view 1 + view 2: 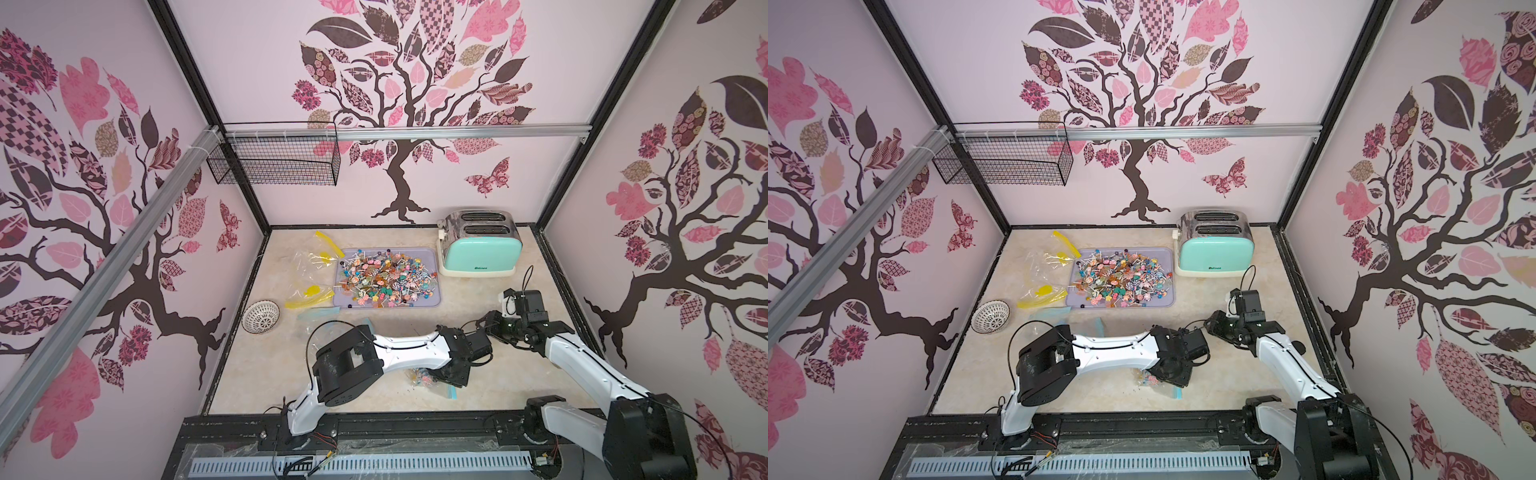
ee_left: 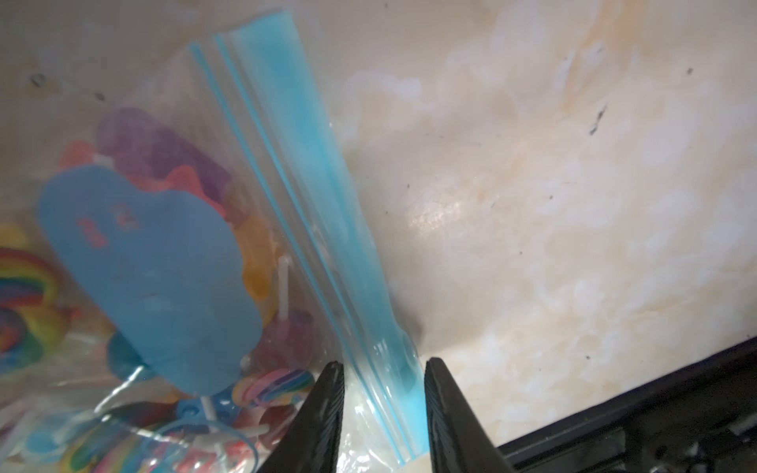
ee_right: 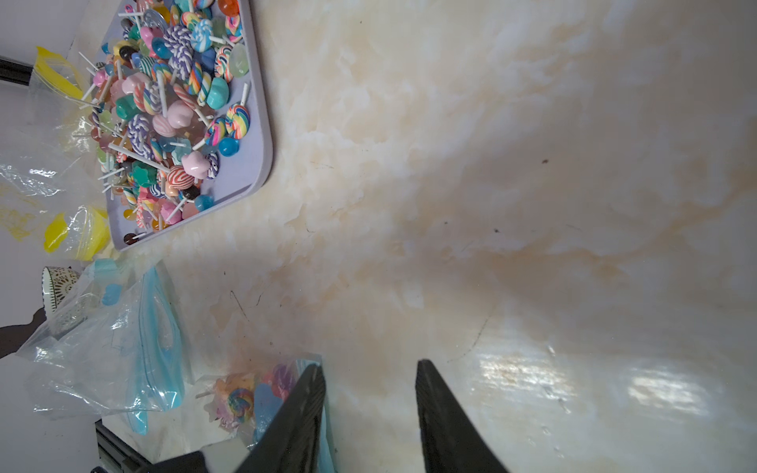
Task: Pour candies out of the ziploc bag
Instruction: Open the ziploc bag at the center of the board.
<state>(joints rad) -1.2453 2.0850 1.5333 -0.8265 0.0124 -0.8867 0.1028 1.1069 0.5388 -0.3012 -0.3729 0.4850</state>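
On the counter (image 1: 291,374), the toaster (image 1: 482,249) stands just beside the tray (image 1: 433,257); empty bags (image 1: 309,270) crowd the tray's opposite side. The ziploc bag (image 1: 424,378) lies apart from the tray, nearer the robot. It is limp, slippery film, likely best pinched at its stiffer blue seal (image 2: 286,184). The left gripper (image 2: 384,362) jaws straddle that seal, unclenched; the right gripper (image 3: 369,364) jaws gape empty. The candies (image 2: 151,262) inside look light.

Candies (image 1: 386,278) lie on the tray (image 1: 430,257), toaster (image 1: 482,249) to its right. Nearer me, the ziploc bag (image 1: 422,382) lies on the desk (image 1: 332,374).
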